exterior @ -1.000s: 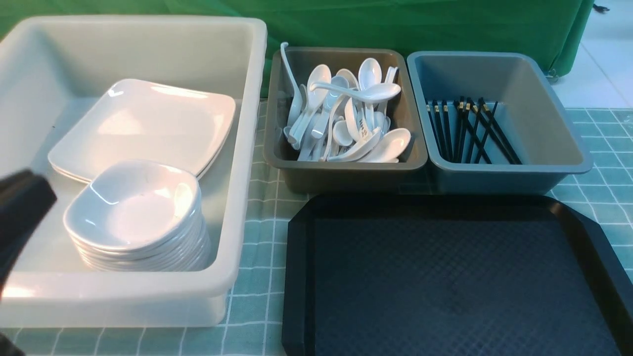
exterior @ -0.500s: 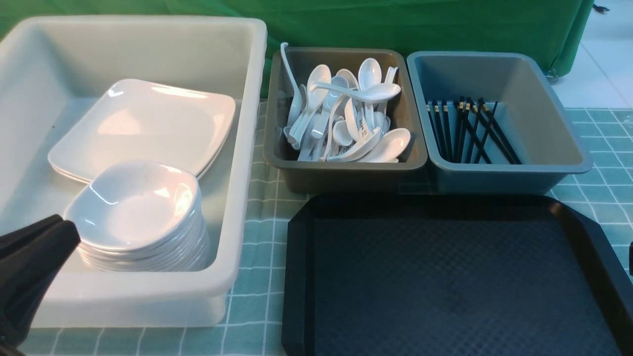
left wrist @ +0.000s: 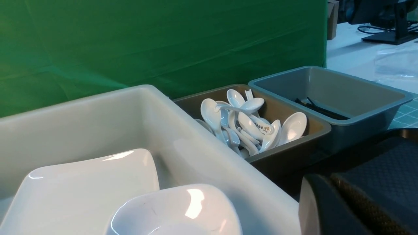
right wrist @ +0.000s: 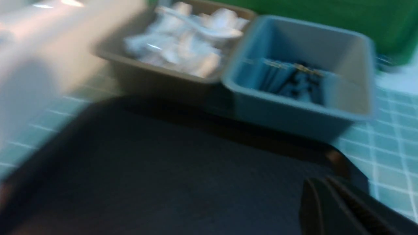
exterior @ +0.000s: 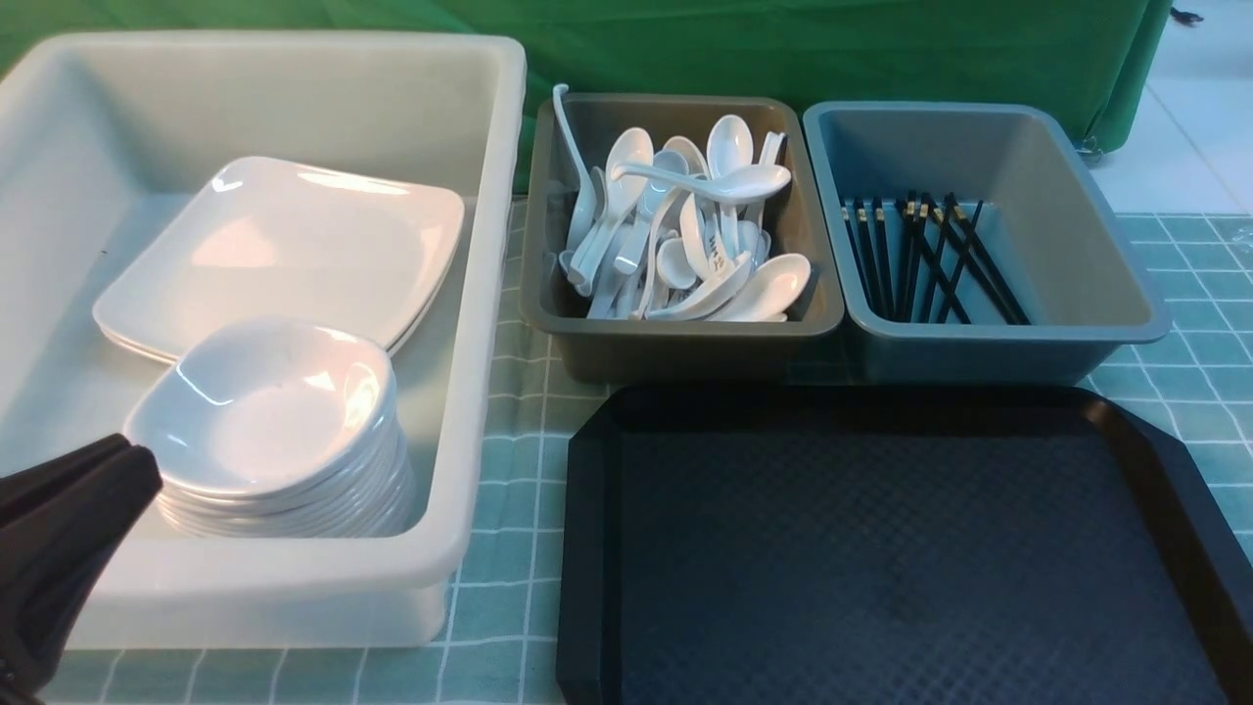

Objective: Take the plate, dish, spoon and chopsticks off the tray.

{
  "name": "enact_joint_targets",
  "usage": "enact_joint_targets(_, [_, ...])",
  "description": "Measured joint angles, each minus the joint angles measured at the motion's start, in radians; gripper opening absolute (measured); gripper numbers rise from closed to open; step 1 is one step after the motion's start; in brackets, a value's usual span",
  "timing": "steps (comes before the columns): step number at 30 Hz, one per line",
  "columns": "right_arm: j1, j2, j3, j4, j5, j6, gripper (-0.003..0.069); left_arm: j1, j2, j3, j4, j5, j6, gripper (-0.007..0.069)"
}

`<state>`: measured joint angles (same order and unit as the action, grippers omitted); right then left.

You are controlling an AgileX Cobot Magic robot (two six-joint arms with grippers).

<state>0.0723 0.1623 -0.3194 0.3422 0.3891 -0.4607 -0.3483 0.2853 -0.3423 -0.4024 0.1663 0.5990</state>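
Note:
The black tray lies at the front right with a bare floor; nothing rests on it. A white square plate lies in the white tub, with a stack of small dishes in front of it. Several spoons fill the brown-grey bin. Black chopsticks lie in the blue-grey bin. My left gripper hangs shut and empty at the tub's near left, just beside the dish stack. My right gripper is shut and empty over the tray's right side.
The tub and the two bins stand in a row behind and left of the tray on a green checked cloth. A green curtain closes the back. The right wrist view is blurred.
My left gripper has come down, toward the dish stack, then held. The right arm's edge that showed at the far right half a second ago has left the front view.

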Motion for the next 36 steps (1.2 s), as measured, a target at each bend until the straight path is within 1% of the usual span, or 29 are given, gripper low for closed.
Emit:
enact_joint_targets(1, [-0.005,-0.036,0.078,-0.002,-0.049,-0.001,0.0018,0.0,0.0,0.0,0.0,0.0,0.0,0.0013])
enact_joint_targets(4, [-0.008,-0.089,0.211,-0.008,-0.156,0.013,0.0018,0.0,0.0,0.0,0.002,0.003,0.0,0.0013])
enact_joint_targets(8, [-0.009,-0.145,0.319,-0.02,-0.251,0.032,0.0018,0.0,0.0,0.0,0.004,0.004,0.0,0.0013])
enact_joint_targets(10, [-0.009,-0.154,0.324,-0.044,-0.251,0.035,0.0018,0.0,0.0,0.0,0.004,0.006,0.0,0.0013])
enact_joint_targets(12, [-0.01,-0.16,0.325,-0.106,-0.238,0.084,0.0018,0.0,0.0,0.0,0.007,0.007,0.0,0.0013])
enact_joint_targets(15, [-0.019,-0.161,0.325,-0.215,-0.182,0.241,0.0018,0.0,0.0,0.0,0.007,0.008,0.0,0.0013])
enact_joint_targets(18, [-0.021,-0.161,0.325,-0.257,-0.164,0.295,0.0018,0.0,0.0,0.0,0.007,0.01,0.0,0.0016])
enact_joint_targets(24, [-0.026,-0.161,0.325,-0.273,-0.153,0.317,0.002,0.0,0.0,0.0,0.007,0.01,0.0,0.0017])
enact_joint_targets(36, [-0.026,-0.161,0.325,-0.275,-0.153,0.321,0.0059,-0.008,0.0,0.0,0.007,0.011,0.001,0.0017])
